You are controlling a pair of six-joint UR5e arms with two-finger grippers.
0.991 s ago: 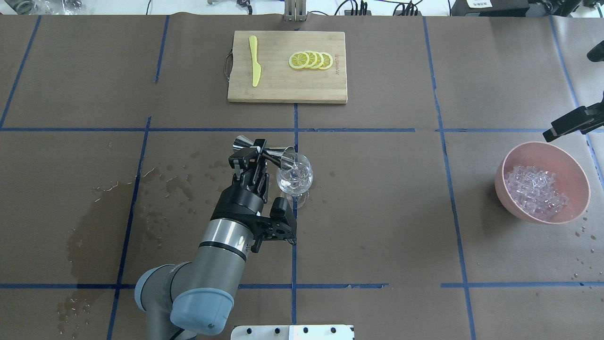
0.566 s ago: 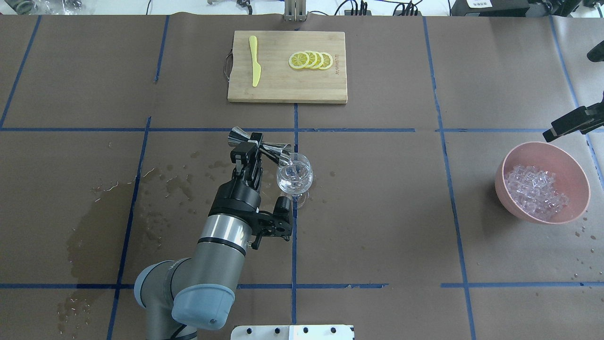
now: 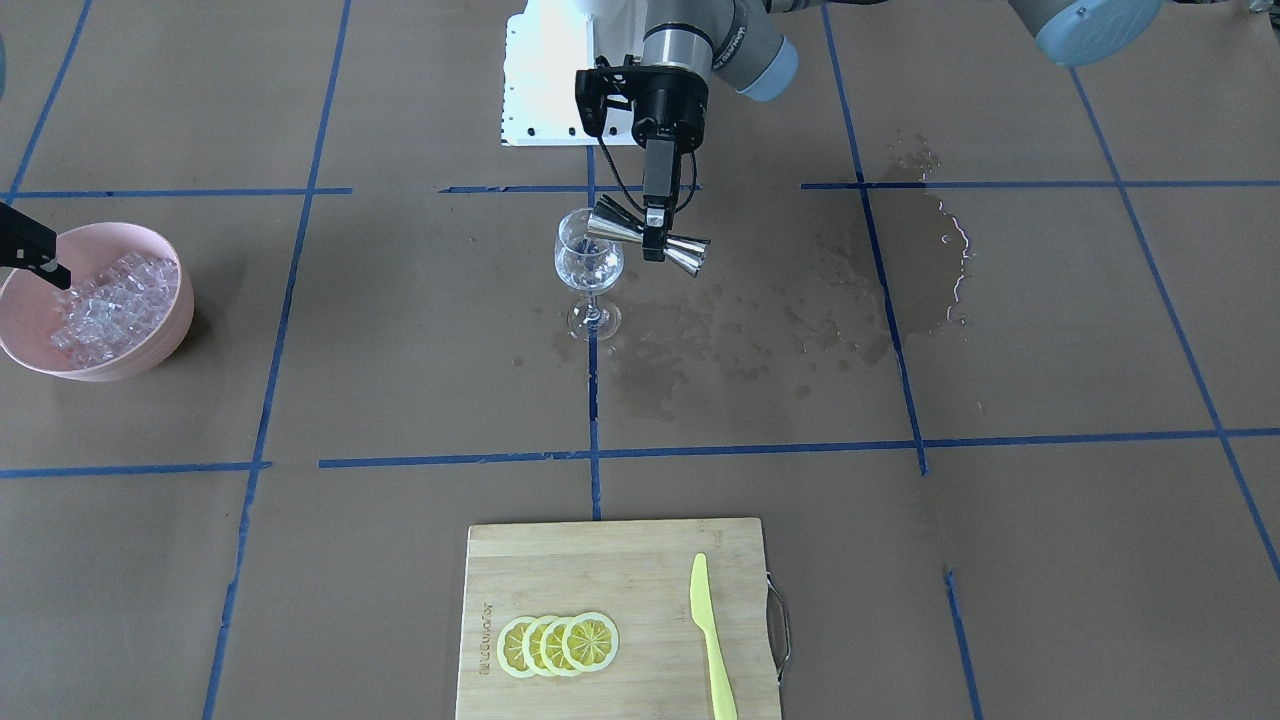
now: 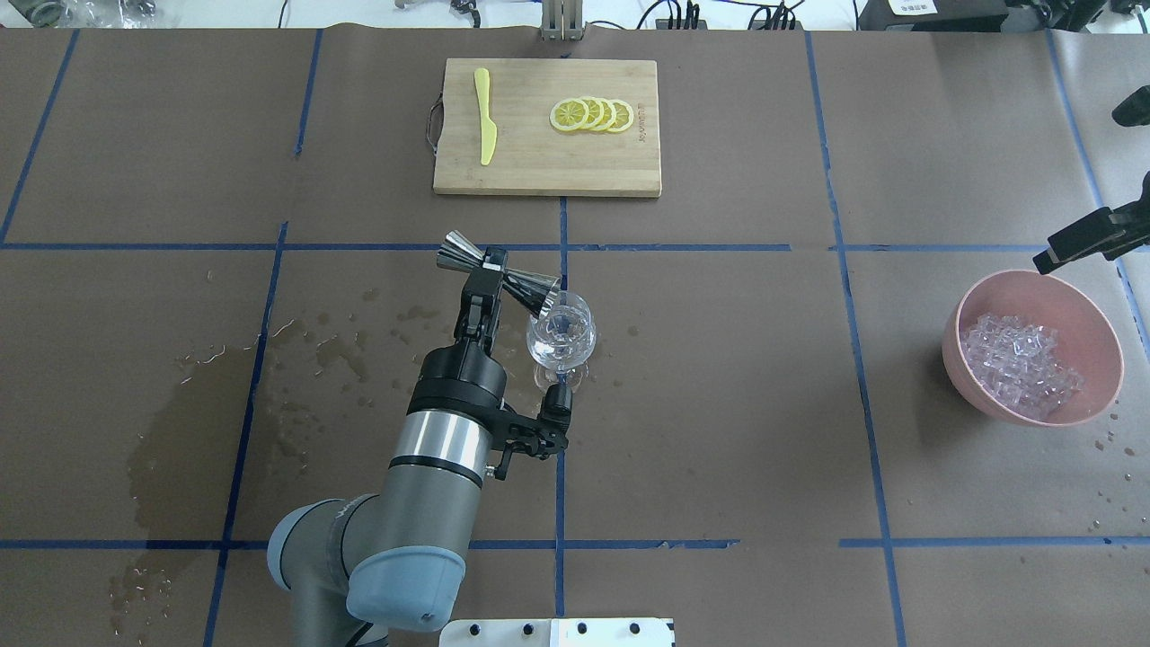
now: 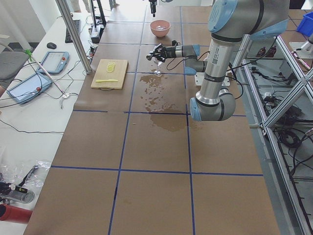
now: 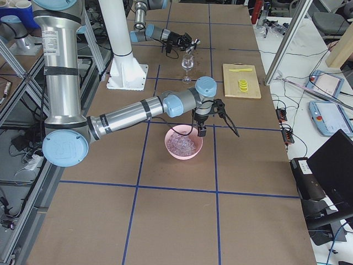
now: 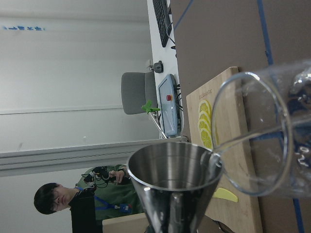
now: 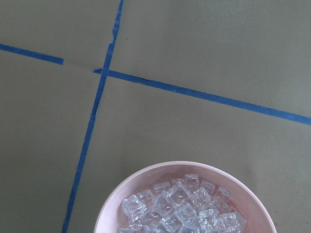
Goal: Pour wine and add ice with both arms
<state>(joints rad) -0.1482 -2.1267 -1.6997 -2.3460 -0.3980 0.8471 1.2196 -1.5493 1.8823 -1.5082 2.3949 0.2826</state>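
1. Front view: left gripper point(image 3: 654, 238) had its jaws clenched on the waist of the jigger point(image 3: 688, 256). Jigger was steel, double-cone, mirror-smooth, tipped w/ one mouth at the rim of the wine glass point(image 3: 588, 268). Glass stood upright on the table point(image 3: 400, 330), wet patches beside it. Wine point(image 3: 588, 278) was colourless and barely visible. Some seemed to lie in the glass, amt unclear.
2. Overhead: jigger mouth overlapped the glass rim on the robot's-left side. Right gripper point(image 4: 1060, 253) hung near the far rim of the pink bowl point(image 4: 1092, 314), well apart from the glass. Cannot tell whether its jaws were apart or closed. Ice point(image 4: 1020, 364) lay heaped in the bowl.
3. Left-end view: too small for detail. Near arm reached out to the glass.
4. Right-end view: right gripper sat above the bowl's edge. No call on the jaws from here.
5. Left wrist: jigger cup was shiny inside, a thin clear stream ran from its lip into the glass. Its lip met the thin, clear glass rim. Judgement: glass is light, top-heavy and fragile, so a nudge at the rim could tip it. Slick steel is best held at the narrow waist.
6. Right wrist: cubes were small, glassy, whitish and many alike. Bowl wall was smooth and matte. Judgement: cubes are hard, light and prob. slippery. Best to pinch one on its flat faces at the top of the heap.
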